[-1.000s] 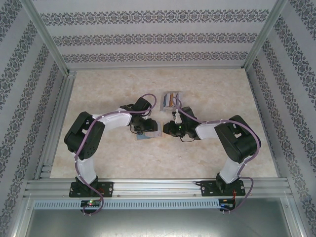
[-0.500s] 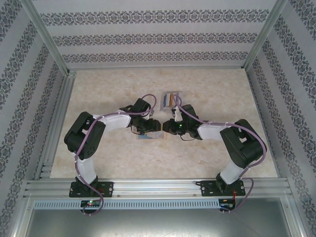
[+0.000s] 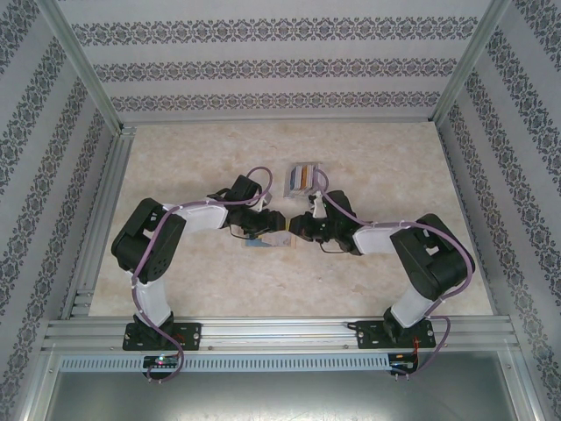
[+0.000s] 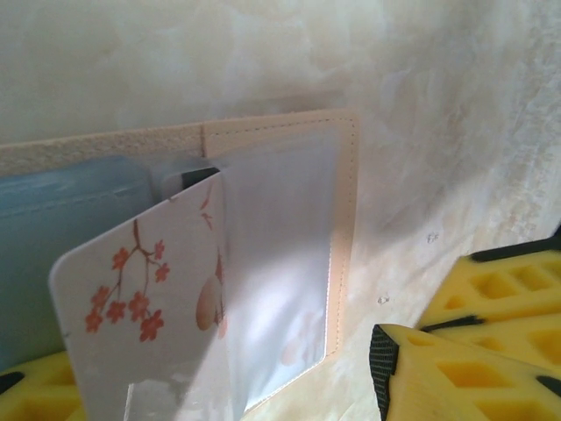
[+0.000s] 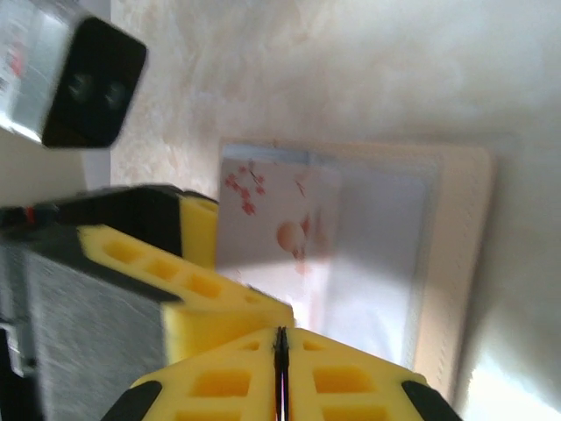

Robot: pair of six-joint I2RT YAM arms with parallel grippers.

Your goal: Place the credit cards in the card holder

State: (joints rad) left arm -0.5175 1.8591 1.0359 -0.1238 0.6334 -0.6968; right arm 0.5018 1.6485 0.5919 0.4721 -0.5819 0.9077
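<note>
Over the last second the right hand (image 5: 280,351) has clenched and lifted a little beside the released, spread left hand (image 3: 261,225); the blossom-printed credit card (image 4: 131,298) sits part-way inside the clear sleeve (image 4: 289,228) of the open card holder (image 4: 346,219) on the bench (image 4: 438,105), so I judge it mid-insertion and needing a push home.

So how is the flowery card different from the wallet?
The card is white with red blossoms; the wallet is plain tan and blue. The card is smaller than the wallet. The card is tilted, partly inside the clear pocket; the wallet lies open on the table. Both are flat rectangles.
</note>
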